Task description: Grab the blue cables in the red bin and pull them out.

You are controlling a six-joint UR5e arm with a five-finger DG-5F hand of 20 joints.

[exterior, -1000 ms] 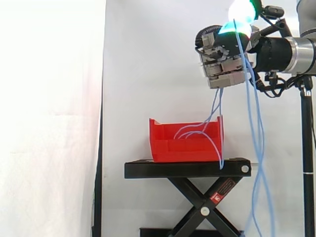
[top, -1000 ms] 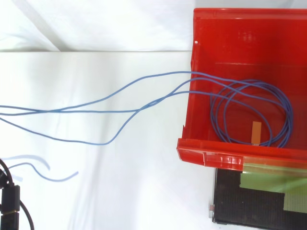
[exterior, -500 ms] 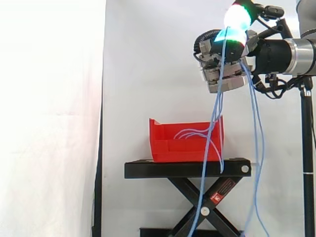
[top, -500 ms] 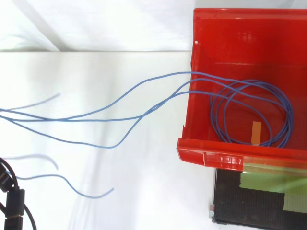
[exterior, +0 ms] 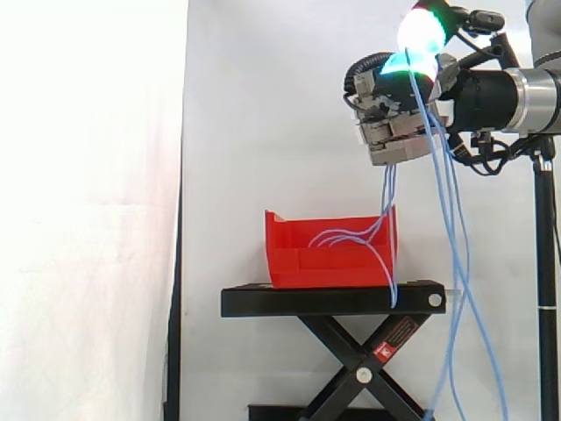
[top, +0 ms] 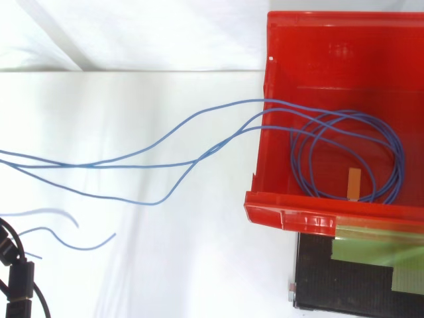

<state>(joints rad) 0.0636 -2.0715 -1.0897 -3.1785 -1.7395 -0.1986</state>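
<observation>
gripping the blue cables (exterior: 387, 189) tight, the hand (exterior: 399, 123) is mid-pull, and loops in the red bin (exterior: 324, 267) below it need a farther draw.

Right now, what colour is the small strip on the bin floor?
Orange strip, best in the top view.

arm: in from right, level | hand (exterior: 401, 98): high | fingers (exterior: 399, 140): curled round blue cables (exterior: 388, 186)
</observation>
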